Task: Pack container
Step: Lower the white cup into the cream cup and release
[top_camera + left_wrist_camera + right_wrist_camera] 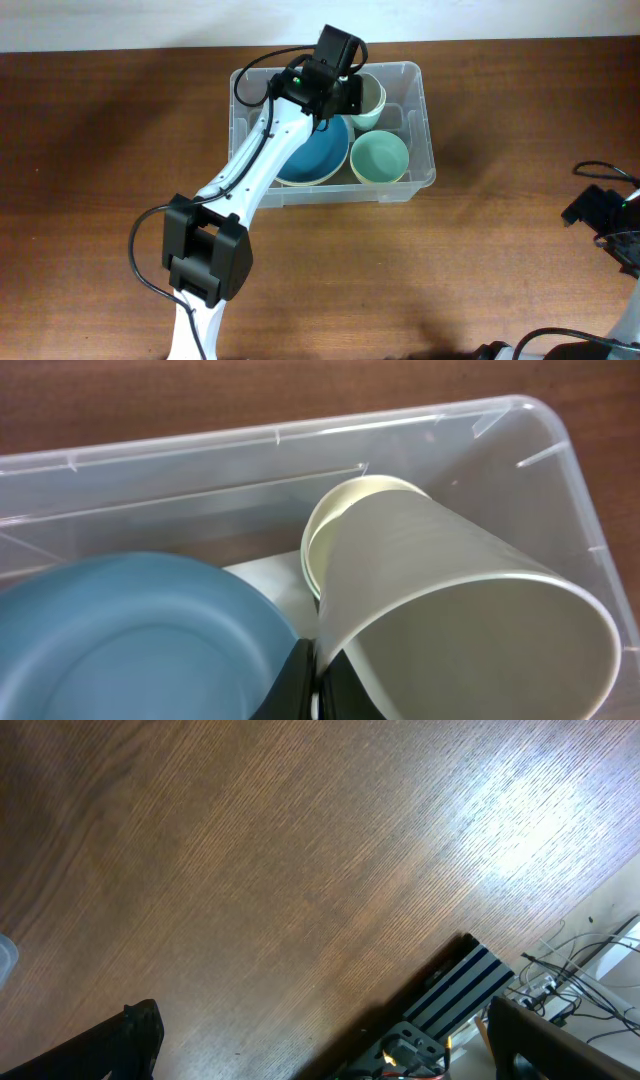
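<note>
Currently, left tool point(320, 685) pinches cream cup point(470, 630) inside container point(560, 480).

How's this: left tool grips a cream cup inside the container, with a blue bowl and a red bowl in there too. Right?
One slip: it's a mint green bowl, not red, as the overhead view shows. The left tool does grip the cream cup inside the container, blue bowl in there too.
</note>
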